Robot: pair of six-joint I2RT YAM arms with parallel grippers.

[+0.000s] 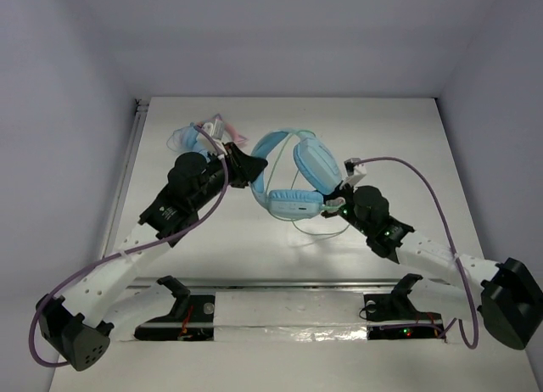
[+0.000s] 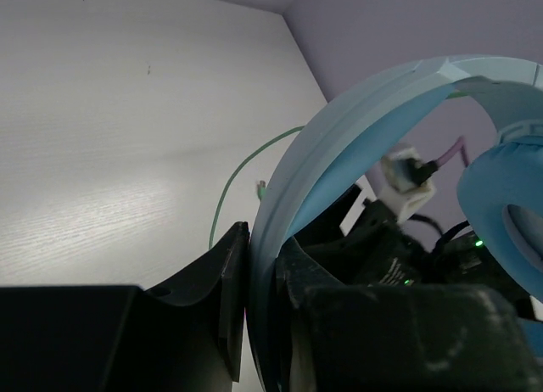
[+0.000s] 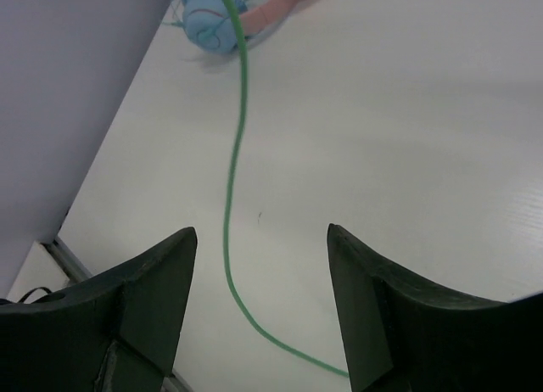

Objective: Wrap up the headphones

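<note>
Left wrist: left pincer (image 2: 261,277) clamps the headphones (image 2: 365,112) band — right pincer (image 3: 259,235) gapes wide above cable (image 3: 227,205).

**Robotics laboratory, bench test cell.**

Evidence:
- White wood-grain worktop (image 1: 407,129), boxed in on three sides by plain lilac walls (image 1: 280,36).
- Two black-and-white robot arms, the left arm (image 1: 178,201) and the right arm (image 1: 424,252), fixed along a metal rail (image 1: 288,282) at the near edge.
- Exposed purple cables (image 1: 437,207) looping from the bases to the wrists.
- Green indicator lights (image 1: 346,212) lit on the right arm.
- White tape strip (image 1: 288,333) across the front edge.
- Test item on the bench: headphones (image 1: 295,203).
</note>
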